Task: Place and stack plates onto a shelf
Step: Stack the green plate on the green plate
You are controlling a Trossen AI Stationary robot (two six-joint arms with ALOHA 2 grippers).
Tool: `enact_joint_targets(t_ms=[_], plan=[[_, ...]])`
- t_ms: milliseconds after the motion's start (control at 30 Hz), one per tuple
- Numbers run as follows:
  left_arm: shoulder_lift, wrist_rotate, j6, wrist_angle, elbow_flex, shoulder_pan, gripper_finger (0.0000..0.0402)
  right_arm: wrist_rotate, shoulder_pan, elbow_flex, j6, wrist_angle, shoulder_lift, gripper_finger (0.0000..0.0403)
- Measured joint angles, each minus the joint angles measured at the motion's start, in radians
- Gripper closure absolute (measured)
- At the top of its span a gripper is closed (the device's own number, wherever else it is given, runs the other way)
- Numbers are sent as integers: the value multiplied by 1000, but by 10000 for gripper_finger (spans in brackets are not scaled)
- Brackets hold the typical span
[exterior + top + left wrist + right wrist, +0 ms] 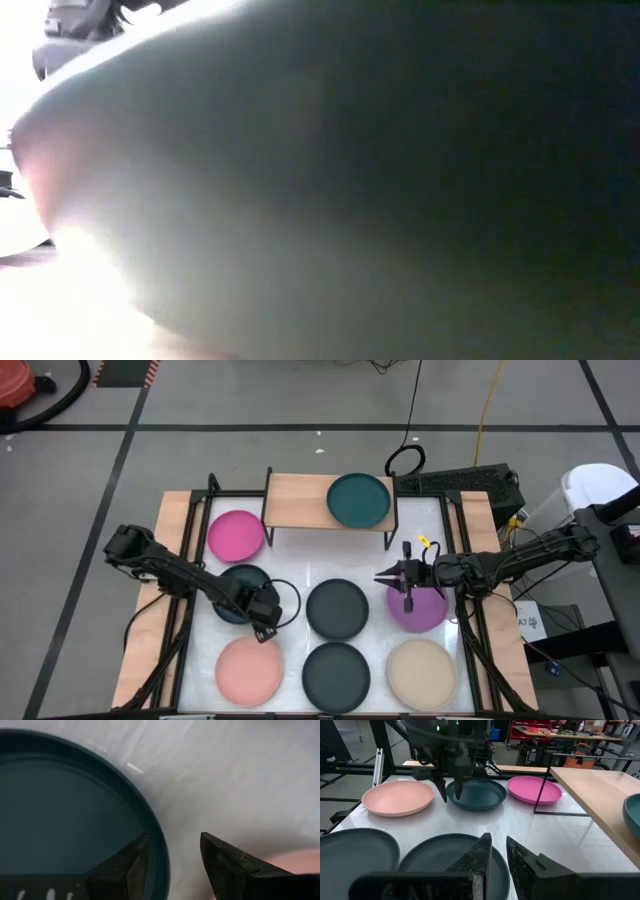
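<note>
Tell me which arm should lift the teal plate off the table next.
Left. Its end effector is open astride the rim of the dark teal plate, one finger inside and one outside. The right end effector hangs over the purple plate, away from it.

The left arm was seen stretched from the left edge of the overhead frame toward the lower middle, its elbow bent. The left gripper (264, 628) was pointed down and to the right, left of centre, and its two dark fingers (131, 870) were held apart with a clear gap between them. The right arm was reached in from the right edge toward the centre. The right gripper (388, 578) was found right of centre, its fingers (476, 857) parted only narrowly.
</note>
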Motion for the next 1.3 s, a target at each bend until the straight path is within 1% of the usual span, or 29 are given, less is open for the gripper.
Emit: enact_joint_targets(t_ms=[167, 233, 300, 400, 433, 467, 600, 700, 800, 867, 933, 1000, 1067, 1133, 1200, 1267, 1300], plan=[[63, 0, -20, -15, -1, 1, 221, 0, 0, 0, 13, 0, 0, 358], [84, 2, -42, -24, -1, 3, 234, 0, 0, 0, 21, 0, 0, 358], [98, 12, -79, -26, -1, 5, 267, 0, 0, 0, 22, 0, 0, 358], [97, 21, -113, -23, 2, 5, 353, 0, 0, 0, 22, 0, 0, 358], [89, 14, -121, -30, 3, 4, 373, 0, 0, 0, 22, 0, 0, 358], [79, 8, -126, -35, 3, 3, 381, 0, 0, 0, 22, 0, 0, 358], [46, -9, -111, -71, 25, 0, 390, 0, 0, 0, 22, 0, 0, 358], [11, -12, -82, -95, 83, 0, 391, 0, 0, 0, 23, 0, 0, 358], [-15, -8, -19, -118, 162, -2, 392, 1, 0, 0, 22, 0, 0, 358], [-32, -6, 61, -110, 234, -6, 392, 1, 0, 0, 22, 1, 0, 358], [-36, -24, 137, -136, 316, -15, 392, 1, 0, 0, 22, -1, 0, 358], [-34, -69, 212, -197, 407, -26, 392, 1, 0, 0, 19, 0, 0, 358], [-35, -145, 303, -220, 496, -32, 392, 1, 0, 0, 5, 0, 0, 358], [-35, -269, 439, -209, 565, -27, 392, 1, 0, 0, -6, 0, 0, 358], [-34, -430, 596, -207, 624, -15, 392, 2, 0, 0, -16, 0, 0, 358], [-35, -586, 761, -161, 665, 13, 392, 2, 0, 0, -29, 0, 0, 358], [-36, -627, 843, -116, 678, 36, 393, 2, 0, 0, -31, 0, 0, 358]])
